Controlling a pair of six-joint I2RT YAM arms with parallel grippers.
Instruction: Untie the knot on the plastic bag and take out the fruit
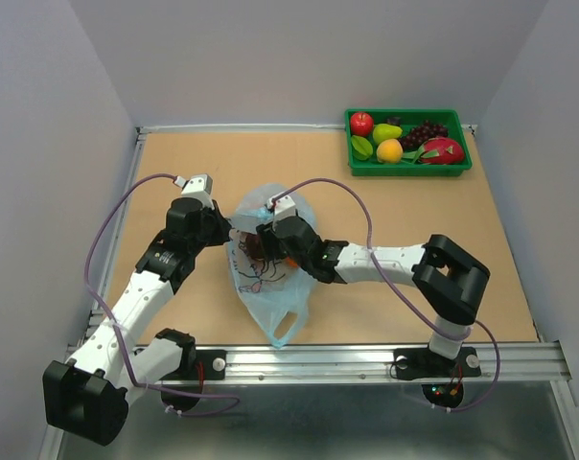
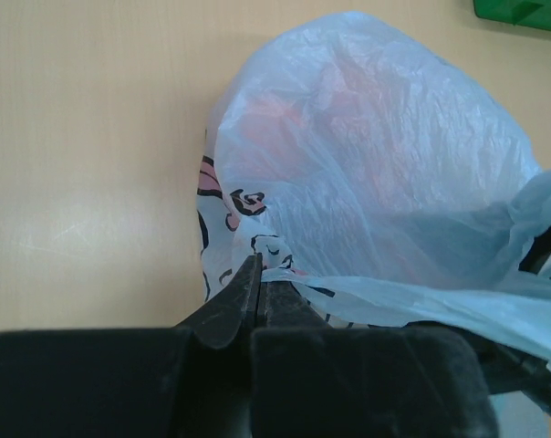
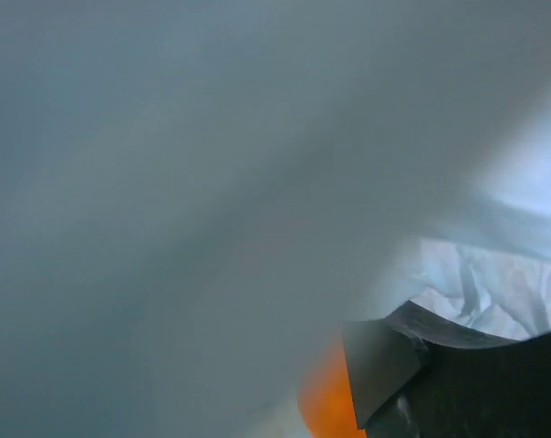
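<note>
Pinching a taut strip of the plastic bag [image 2: 376, 164] at the lower centre of its wrist view, the left hand [image 2: 257, 274] is fully closed. Mid-frame on the desk [image 1: 414, 259], the right hand [image 1: 270, 236] is buried in the bag; it is partly open, but whether its fingers are moving cannot be told.

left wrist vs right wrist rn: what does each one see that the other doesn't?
Left wrist only: left gripper shut on a strip of the plastic bag, the bag's black and pink print, bare table, a corner of the green tray. Right wrist only: an orange thing beside one dark finger. Both: the same bag's blue film, only a blur in the right wrist view.
</note>
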